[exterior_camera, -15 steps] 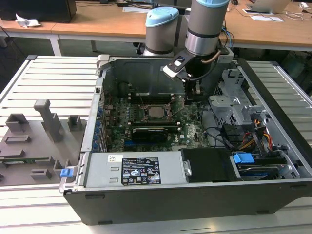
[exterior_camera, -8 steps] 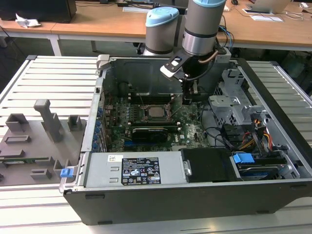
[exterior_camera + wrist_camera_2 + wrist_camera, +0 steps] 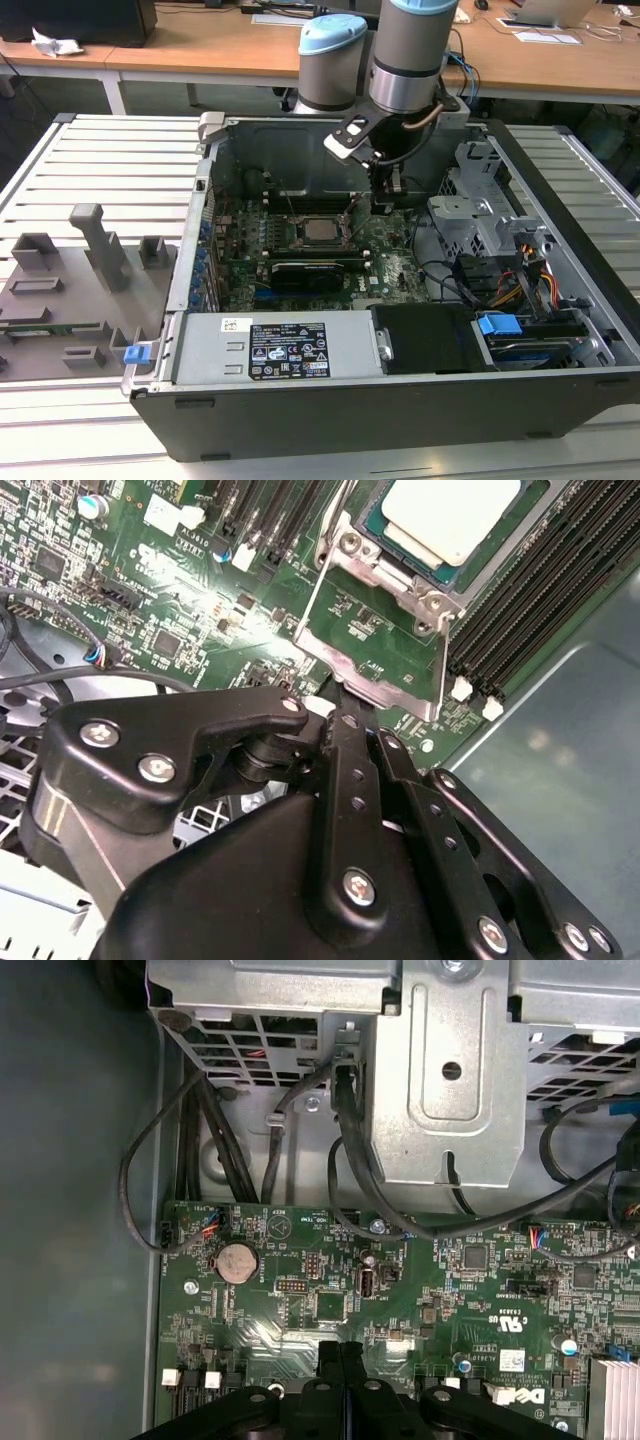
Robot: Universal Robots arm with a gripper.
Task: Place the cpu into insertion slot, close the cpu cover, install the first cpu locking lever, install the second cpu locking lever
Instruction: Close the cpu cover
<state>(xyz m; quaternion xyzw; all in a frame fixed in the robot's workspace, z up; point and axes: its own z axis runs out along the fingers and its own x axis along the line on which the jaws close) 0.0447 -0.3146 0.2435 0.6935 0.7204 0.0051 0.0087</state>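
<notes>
Black gripper point(image 3: 335, 705), lower centre in the second wrist view, had fingers pressed together, apparently empty, tips at the open cpu cover point(image 3: 375, 675). Beyond, upper right, you could see the cpu point(image 3: 452, 515) seated: placement done, closing and locking undone.

Slatted metal bench point(image 3: 110, 160) | open PC case point(image 3: 400, 410) ctr | grey fixture plate point(image 3: 60, 305) exterior view's left

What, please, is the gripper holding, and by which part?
Nothing: the gripper is shut with nothing between its fingers, its tip by the cpu cover's rim.
</notes>
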